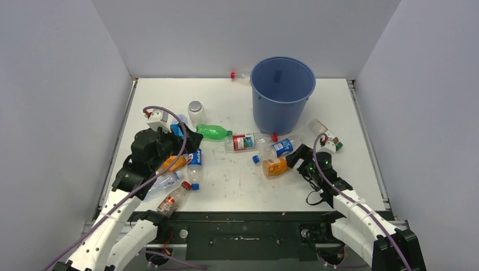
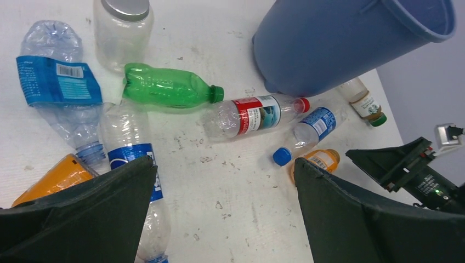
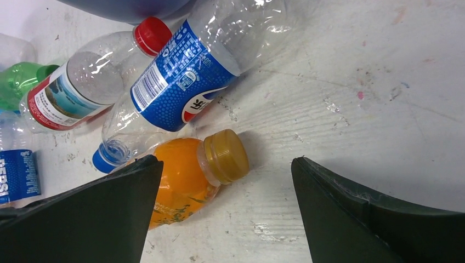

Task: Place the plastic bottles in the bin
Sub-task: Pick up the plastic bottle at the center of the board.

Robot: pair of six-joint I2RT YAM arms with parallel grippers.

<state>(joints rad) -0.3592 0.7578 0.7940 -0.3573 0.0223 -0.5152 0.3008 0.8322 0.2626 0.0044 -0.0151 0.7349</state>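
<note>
The task seems to be at its beginning: no bottle shows inside the bin (image 1: 281,116), which stands upright at the far side of the table (image 1: 237,186), and the plastic bottles lie scattered on the surface, one group at the left and one just near of the bin. The right gripper (image 3: 226,162) hovers low over the small orange bottle (image 3: 183,181), its fingers wide apart and holding nothing. The cap lies between them and the body is nearer to one finger. A Pepsi-labelled bottle (image 3: 181,82) touches the orange one. The left gripper (image 2: 223,162) also has its fingers apart and empty, above the left group. The next move probably calls for centring the right fingers on the orange body, closing, then lifting it over the rim
</note>
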